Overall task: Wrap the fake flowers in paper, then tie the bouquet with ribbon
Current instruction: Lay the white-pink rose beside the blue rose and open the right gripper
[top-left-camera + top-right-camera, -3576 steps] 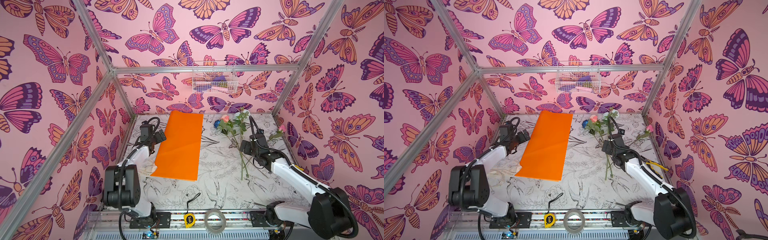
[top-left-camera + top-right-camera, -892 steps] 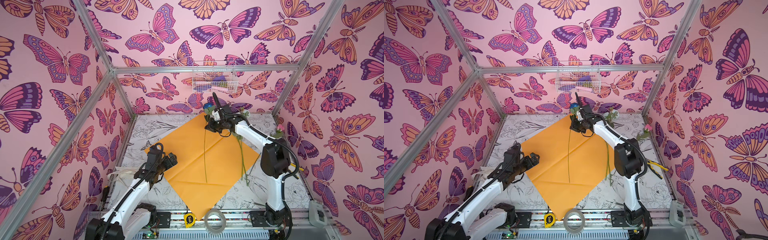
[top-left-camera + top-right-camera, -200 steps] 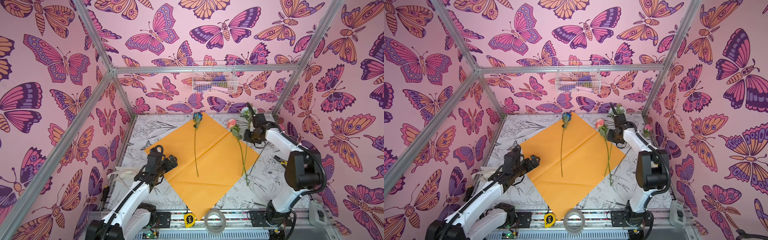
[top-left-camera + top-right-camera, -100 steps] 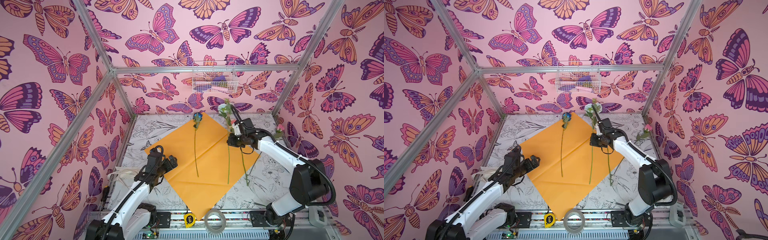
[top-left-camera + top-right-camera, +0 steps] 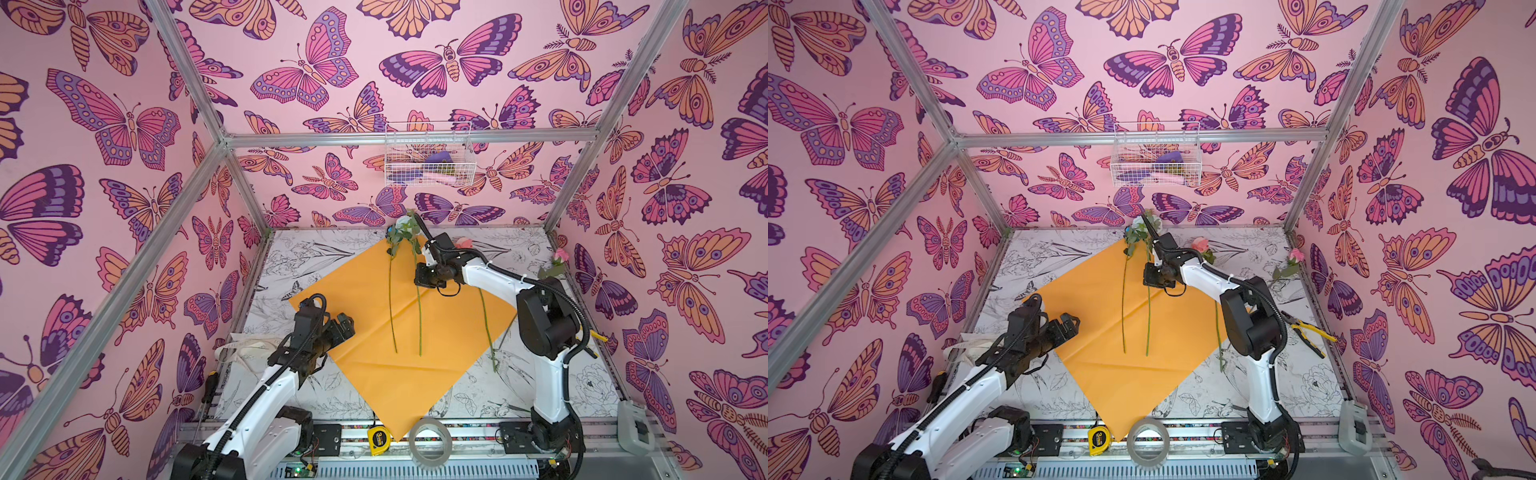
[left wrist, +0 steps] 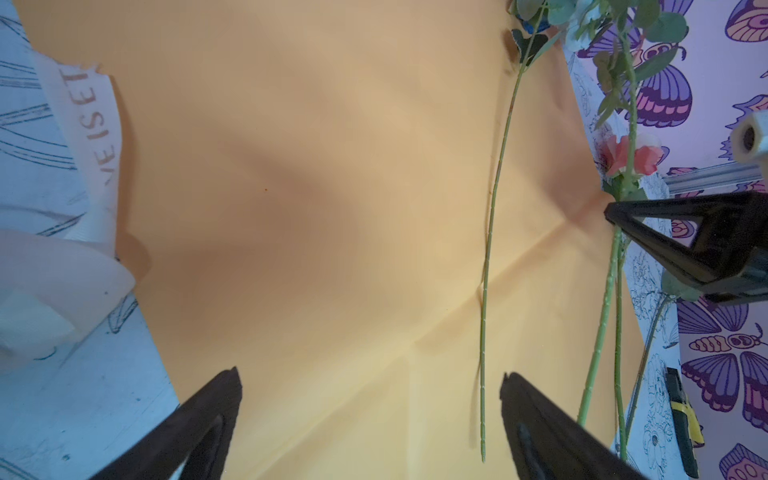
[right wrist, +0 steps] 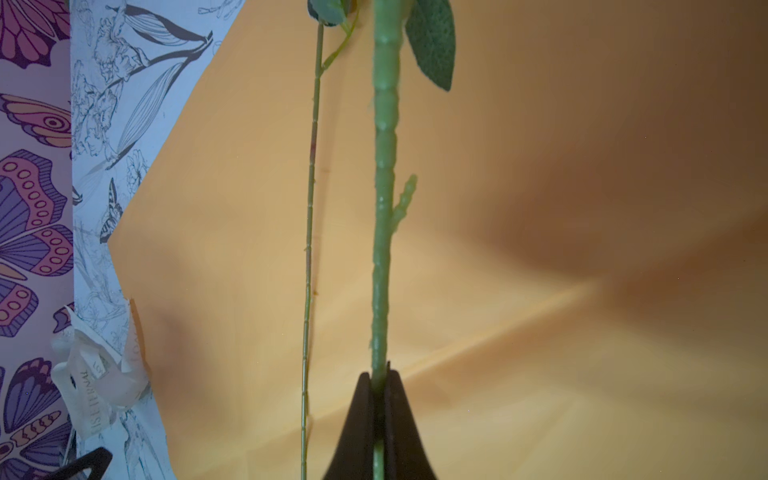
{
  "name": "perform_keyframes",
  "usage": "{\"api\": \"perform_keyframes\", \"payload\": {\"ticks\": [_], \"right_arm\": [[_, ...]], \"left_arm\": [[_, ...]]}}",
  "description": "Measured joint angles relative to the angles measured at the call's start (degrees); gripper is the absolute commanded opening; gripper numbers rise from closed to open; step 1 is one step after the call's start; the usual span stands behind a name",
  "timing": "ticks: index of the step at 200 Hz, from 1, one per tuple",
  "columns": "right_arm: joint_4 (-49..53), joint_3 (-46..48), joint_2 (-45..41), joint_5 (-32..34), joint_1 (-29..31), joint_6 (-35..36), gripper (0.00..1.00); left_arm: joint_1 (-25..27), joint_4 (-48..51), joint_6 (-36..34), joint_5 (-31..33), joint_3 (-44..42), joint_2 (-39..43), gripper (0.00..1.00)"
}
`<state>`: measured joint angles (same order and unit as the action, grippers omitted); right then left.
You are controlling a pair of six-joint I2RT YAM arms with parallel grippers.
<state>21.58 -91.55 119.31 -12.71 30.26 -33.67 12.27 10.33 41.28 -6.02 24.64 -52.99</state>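
Observation:
The orange wrapping paper (image 5: 399,332) lies spread flat as a diamond on the table. A blue flower (image 5: 390,299) rests on it, stem toward the front. My right gripper (image 5: 419,276) is shut on the stem of a white flower (image 5: 419,324), holding it just right of the blue one and parallel to it; the grip on the green stem (image 7: 382,249) shows in the right wrist view. A peach rose (image 5: 484,316) lies along the paper's right edge, and a pink rose (image 5: 561,255) against the right wall. My left gripper (image 5: 347,323) hovers open over the paper's left edge, empty.
A cream printed ribbon (image 5: 249,347) lies at the left by my left arm. On the front rail sit a yellow tape measure (image 5: 377,436) and a tape roll (image 5: 430,436). Yellow-handled pliers (image 5: 1304,332) lie at the right. A wire basket (image 5: 428,160) hangs on the back wall.
My right gripper has carried the white flower leftward from the back right across the paper to beside the blue flower. The left arm has stayed put.

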Motion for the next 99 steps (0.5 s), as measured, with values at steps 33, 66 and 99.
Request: {"api": "perform_keyframes", "payload": {"ticks": [33,66,99], "right_arm": [[-0.96,-1.73,1.4,1.07,0.0,-1.22,0.0],[-1.92,-5.81,4.83,0.04,0.0,-2.56,0.0],[-2.14,-7.43,8.79,-1.53,0.35,-3.45,0.0]], "left_arm": [[0.0,0.02,-0.11,0.0,-0.02,0.04,0.99],[-0.28,0.04,-0.26,-0.11,0.0,0.02,0.99],[-0.37,0.04,-0.28,-0.17,0.0,0.02,0.99]]}}
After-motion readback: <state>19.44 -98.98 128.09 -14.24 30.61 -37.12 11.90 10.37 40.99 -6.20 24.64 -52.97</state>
